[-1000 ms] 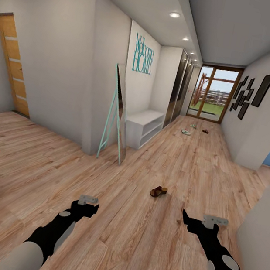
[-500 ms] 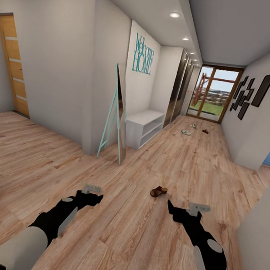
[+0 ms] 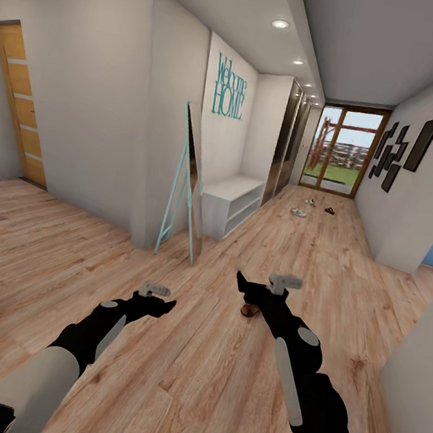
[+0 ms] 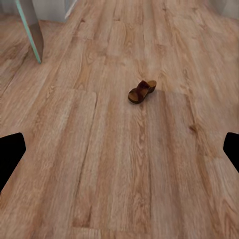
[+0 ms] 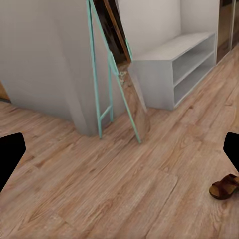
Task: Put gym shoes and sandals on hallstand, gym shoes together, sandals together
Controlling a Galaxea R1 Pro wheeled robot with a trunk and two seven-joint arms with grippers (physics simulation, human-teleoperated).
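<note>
Lying alone on the corridor floor point(image 3: 201, 384), the near sandal point(image 4: 142, 91) sits just beyond the right gripper point(image 3: 242, 282), whose fingers stand apart, seemingly ready to take it; the left gripper point(image 3: 165, 305), also spread, hangs empty alongside; the remaining shoes point(image 3: 298, 212) wait far off past the hallstand point(image 3: 232, 201).

Down the corridor floor point(image 3: 215, 387), the pale grey hallstand point(image 3: 231, 203) stands against the left wall beside a leaning teal-framed mirror point(image 3: 190, 183), a brown sandal point(image 3: 249, 312) lies half hidden behind the right gripper point(image 3: 241, 283), and more shoes point(image 3: 298, 212) lie far off near the glass door point(image 3: 343, 150).
</note>
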